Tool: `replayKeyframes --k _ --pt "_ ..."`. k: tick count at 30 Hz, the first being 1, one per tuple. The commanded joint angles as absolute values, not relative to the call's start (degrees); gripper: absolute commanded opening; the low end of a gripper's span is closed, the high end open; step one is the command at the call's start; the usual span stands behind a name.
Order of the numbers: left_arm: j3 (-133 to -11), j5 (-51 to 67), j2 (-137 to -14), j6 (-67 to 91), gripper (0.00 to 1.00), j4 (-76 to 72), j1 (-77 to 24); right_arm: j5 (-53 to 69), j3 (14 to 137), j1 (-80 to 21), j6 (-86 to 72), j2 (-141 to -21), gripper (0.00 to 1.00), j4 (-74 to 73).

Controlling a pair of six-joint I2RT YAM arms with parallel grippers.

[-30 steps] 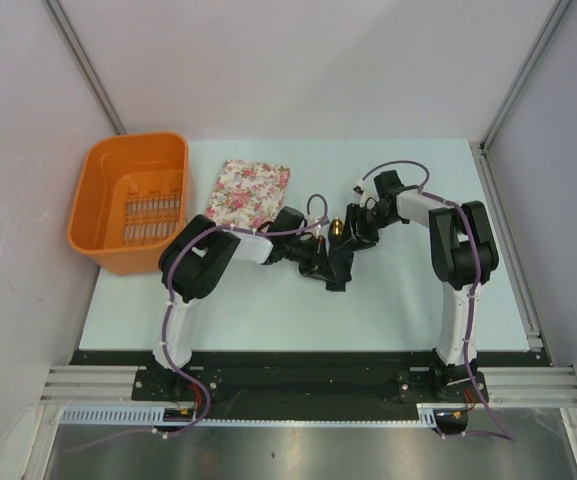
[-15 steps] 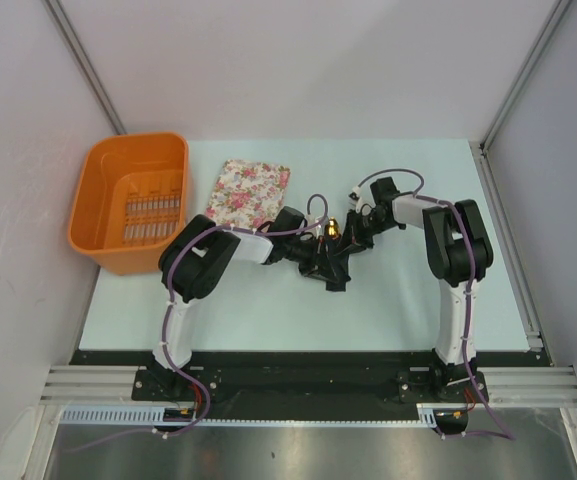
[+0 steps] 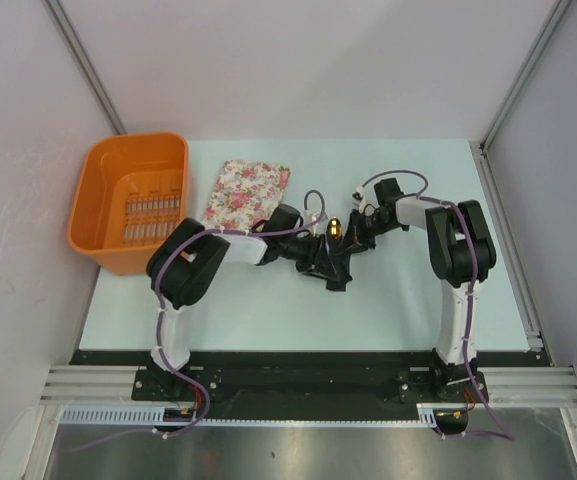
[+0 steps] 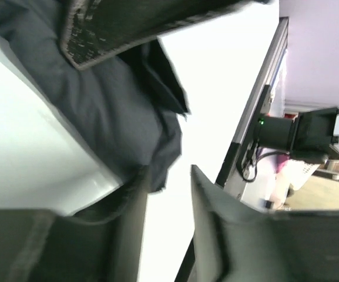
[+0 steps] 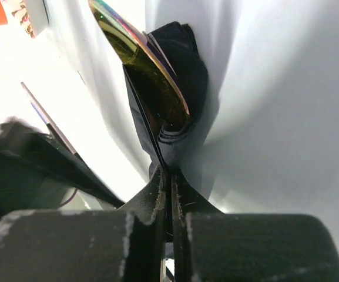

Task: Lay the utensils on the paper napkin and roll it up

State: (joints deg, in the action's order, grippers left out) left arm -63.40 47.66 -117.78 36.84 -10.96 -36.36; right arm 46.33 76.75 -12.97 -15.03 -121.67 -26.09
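Right hand (image 5: pixel 168 176) is pressing its fingers flat together and pinching a fold of the paper napkin (image 5: pixel 188 56) between them, with black paper running straight down into the seam. The spoon (image 5: pixel 151 88) is sitting inside that bundled fold, its shiny gold head tilting out of the top. Its handle is hiding in the paper, so I cannot tell whether the fingers are catching it too.

Over to the left hand (image 4: pixel 168 173): its fingers are standing apart, with bright worktop showing through the gap. A crumpled corner of the black napkin is hanging right at one fingertip, but nothing is looking clamped in the wrist view. A dark textured pad is crossing the top of that view over the napkin, and I cannot tell whose it is.

From above, the bundle is lying on the worktop (image 3: pixel 398 300) to the right of the floral cloth (image 3: pixel 248 192) and a little nearer the arm bases, close to the cloth's near right corner but apart from it. Both hands are meeting there, the left one reaching in past the cloth's near edge. The orange basket (image 3: pixel 118 258) is sitting just beside the cloth on its left.
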Motion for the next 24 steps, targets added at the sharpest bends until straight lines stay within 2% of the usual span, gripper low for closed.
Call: replayKeyframes --k 1,3,6,11,16,24 --pt "-64.2 46.0 -108.8 29.5 0.45 -6.4 -34.7 43.6 76.0 -12.2 -15.3 -116.8 0.0 -24.0" --pt "-64.2 45.8 -105.9 26.7 0.48 -2.9 -33.4 43.9 75.7 -12.2 -15.6 -115.6 0.0 -23.3" --pt "-62.5 45.1 -102.1 24.4 0.59 -1.1 -31.4 44.6 75.0 -12.3 -16.3 -114.4 0.0 -22.2" --pt "-58.7 44.2 -96.8 21.0 0.66 -2.1 -27.8 45.9 74.6 -13.1 -16.8 -112.2 0.0 -21.0" --pt "-55.4 46.3 -90.1 19.3 0.68 -6.2 -24.7 47.2 75.1 -14.4 -17.2 -107.2 0.0 -21.0" --pt "-55.5 52.0 -79.8 14.1 0.67 -0.8 -24.1 47.9 79.3 -18.8 -16.7 -97.3 0.0 -24.7"
